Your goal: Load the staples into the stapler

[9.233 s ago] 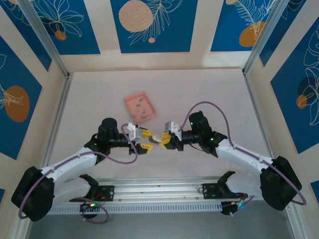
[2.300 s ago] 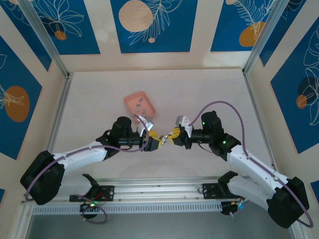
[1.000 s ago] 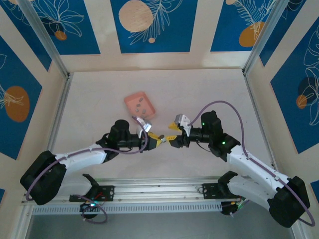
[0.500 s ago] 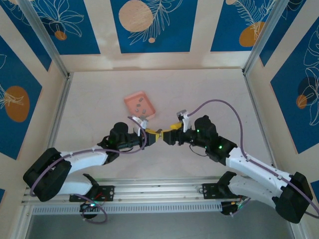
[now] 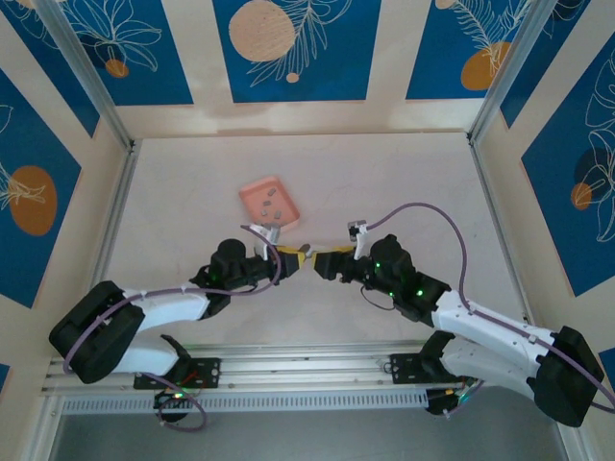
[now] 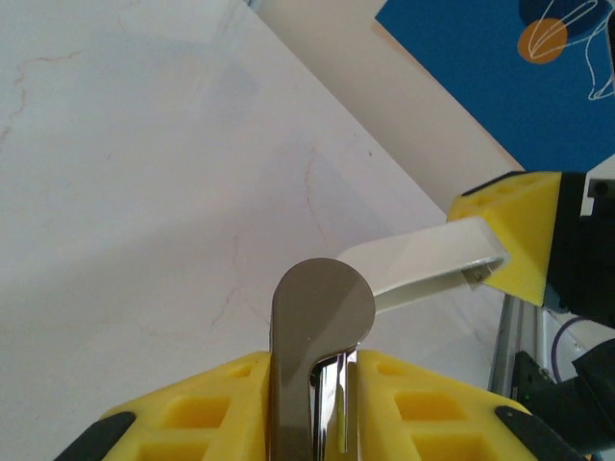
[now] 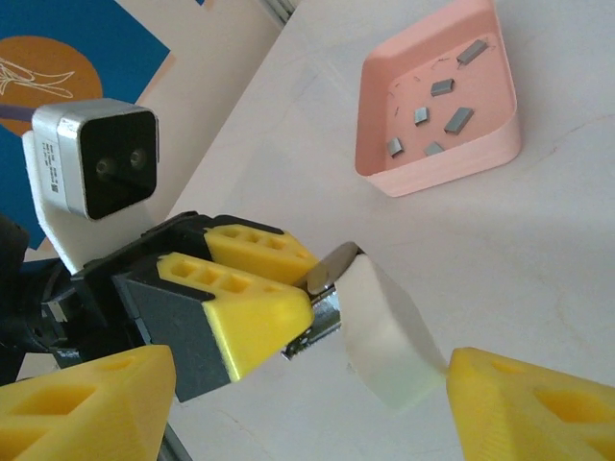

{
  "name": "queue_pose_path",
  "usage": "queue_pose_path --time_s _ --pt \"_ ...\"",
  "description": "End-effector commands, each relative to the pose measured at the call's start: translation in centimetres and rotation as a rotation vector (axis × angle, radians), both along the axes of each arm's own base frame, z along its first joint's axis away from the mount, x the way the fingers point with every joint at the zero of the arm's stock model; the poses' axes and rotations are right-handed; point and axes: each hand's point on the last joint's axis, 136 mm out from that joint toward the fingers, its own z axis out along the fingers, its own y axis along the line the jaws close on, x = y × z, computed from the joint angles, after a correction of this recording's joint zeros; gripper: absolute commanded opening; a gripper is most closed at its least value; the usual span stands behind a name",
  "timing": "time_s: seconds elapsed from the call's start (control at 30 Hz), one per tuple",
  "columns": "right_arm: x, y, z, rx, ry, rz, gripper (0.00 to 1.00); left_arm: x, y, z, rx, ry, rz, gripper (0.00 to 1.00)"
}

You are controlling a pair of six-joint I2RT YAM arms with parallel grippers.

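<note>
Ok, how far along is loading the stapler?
Done: the left hand is shut on the stapler. In hand: the open right hand has one finger against the white cover, swung away from the metal body. Left: the staples lie in the pink tray, none picked up.

staples (image 7: 432, 116) in tray (image 7: 444, 174) | tray behind stapler (image 7: 384, 336) | stapler between left pincer (image 7: 311, 285) and right pincer (image 5: 323, 260)

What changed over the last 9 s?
The left gripper closed on the stapler, taking it over from the right gripper. The right gripper opened. It is now open around the stapler's white end. The tray and the staples stayed put.
</note>
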Motion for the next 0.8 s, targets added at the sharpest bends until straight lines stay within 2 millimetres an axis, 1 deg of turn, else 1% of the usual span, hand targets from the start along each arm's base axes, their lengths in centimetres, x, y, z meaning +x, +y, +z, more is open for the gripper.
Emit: queue_pose_path --time_s 0.0,0.13,0.23,0.5,0.6,0.63,0.77 --pt "0.6 0.2 1.6 0.055 -0.038 -0.023 0.75 0.4 0.1 1.2 -0.071 -0.023 0.039 0.25" --pt "0.7 0.8 1.6 0.05 -0.04 -0.007 0.75 0.4 0.1 1.1 -0.077 -0.018 0.044 0.25" --pt "0.5 1.9 1.8 0.046 -0.044 0.045 0.74 0.3 0.0 0.8 -0.075 -0.01 0.036 0.25" --pt "1.7 3.5 1.5 0.035 -0.016 0.04 0.74 0.2 0.2 0.8 -0.076 -0.011 0.04 0.25" --pt "2.0 3.9 1.3 0.037 0.003 0.033 0.71 0.2 0.3 0.8 -0.075 -0.009 0.041 0.25" --pt "2.2 3.8 1.0 0.034 0.024 0.01 0.7 0.1 0.3 0.8 -0.076 -0.011 0.039 0.25" --pt "3.2 2.2 -0.9 0.043 0.126 -0.126 0.7 0.1 0.4 1.1 -0.079 -0.023 0.042 0.25"
